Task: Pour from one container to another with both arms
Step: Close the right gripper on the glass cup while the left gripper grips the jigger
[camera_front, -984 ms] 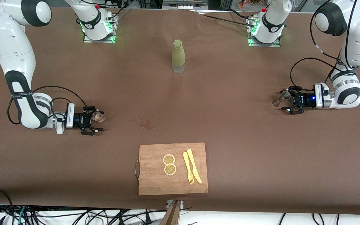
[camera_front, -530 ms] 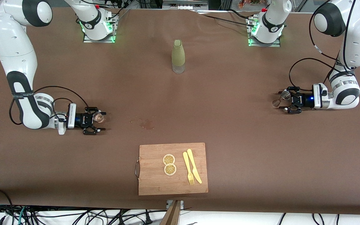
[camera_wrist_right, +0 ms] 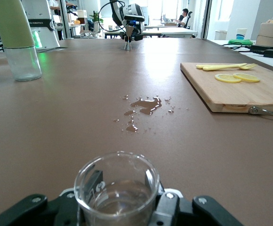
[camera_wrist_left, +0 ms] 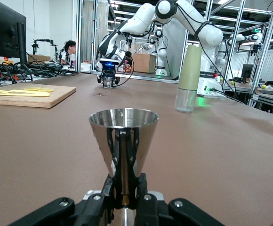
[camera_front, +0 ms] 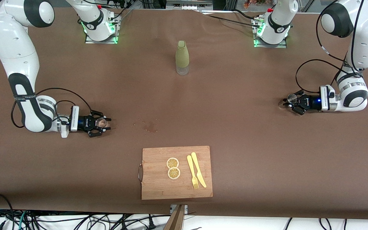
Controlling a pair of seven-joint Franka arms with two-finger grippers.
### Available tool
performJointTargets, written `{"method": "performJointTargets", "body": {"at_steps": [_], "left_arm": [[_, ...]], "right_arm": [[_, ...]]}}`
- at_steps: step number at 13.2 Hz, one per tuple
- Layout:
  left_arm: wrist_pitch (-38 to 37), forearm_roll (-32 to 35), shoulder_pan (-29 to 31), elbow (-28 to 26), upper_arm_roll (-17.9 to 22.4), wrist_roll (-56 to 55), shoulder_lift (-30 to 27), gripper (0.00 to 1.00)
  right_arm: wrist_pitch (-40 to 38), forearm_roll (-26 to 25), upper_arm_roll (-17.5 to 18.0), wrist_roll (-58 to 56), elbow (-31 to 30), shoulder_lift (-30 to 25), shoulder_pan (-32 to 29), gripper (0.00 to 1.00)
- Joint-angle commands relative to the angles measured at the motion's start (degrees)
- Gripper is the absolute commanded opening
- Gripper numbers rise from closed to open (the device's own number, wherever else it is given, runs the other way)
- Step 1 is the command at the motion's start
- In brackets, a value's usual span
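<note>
A steel jigger [camera_front: 291, 99] stands upright near the left arm's end of the table. My left gripper [camera_front: 288, 103] lies low and level there, shut on it. In the left wrist view the fingers [camera_wrist_left: 109, 184] pinch the jigger's [camera_wrist_left: 123, 134] narrow waist below its cone cup, with the left gripper [camera_wrist_left: 125, 186] centred on it. A small clear glass [camera_front: 101, 121] holding a little liquid stands near the right arm's end. My right gripper [camera_front: 103, 123] is closing on it. In the right wrist view the fingers [camera_wrist_right: 93, 182] flank the wall of the glass [camera_wrist_right: 117, 197] on both sides.
A green-sleeved bottle [camera_front: 182, 57] stands mid-table toward the bases. A small spill [camera_front: 152, 127] wets the cloth between the grippers. Nearer the front camera lies a wooden cutting board [camera_front: 158, 188] with two lemon slices [camera_front: 173, 168], a yellow fork and knife [camera_front: 196, 174].
The left gripper closed from wide open onto the jigger; the right, wide open before, is still closing on the glass. The arms barely shifted.
</note>
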Motion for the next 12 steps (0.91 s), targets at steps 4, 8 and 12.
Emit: {"method": "performJointTargets", "body": {"at_steps": [4, 8, 12], "left_arm": [[0.53, -1.06, -1.83, 0.23, -1.06, 7.17, 1.01, 0.0], [0.61, -5.17, -4.46, 1.11, -5.81, 3.72, 0.4, 0.0], [2.8, -16.15, -13.94, 1.99, -6.69, 0.92, 0.04, 0.0]], "right_arm": [[-0.56, 1.2, 0.14, -0.64, 0.34, 0.24, 0.09, 0.31], [-0.56, 1.2, 0.4, 1.02, 1.04, -0.29, 0.45, 0.27], [-0.21, 0.93, 0.49, 6.82, 1.39, -2.66, 1.06, 0.27]]}}
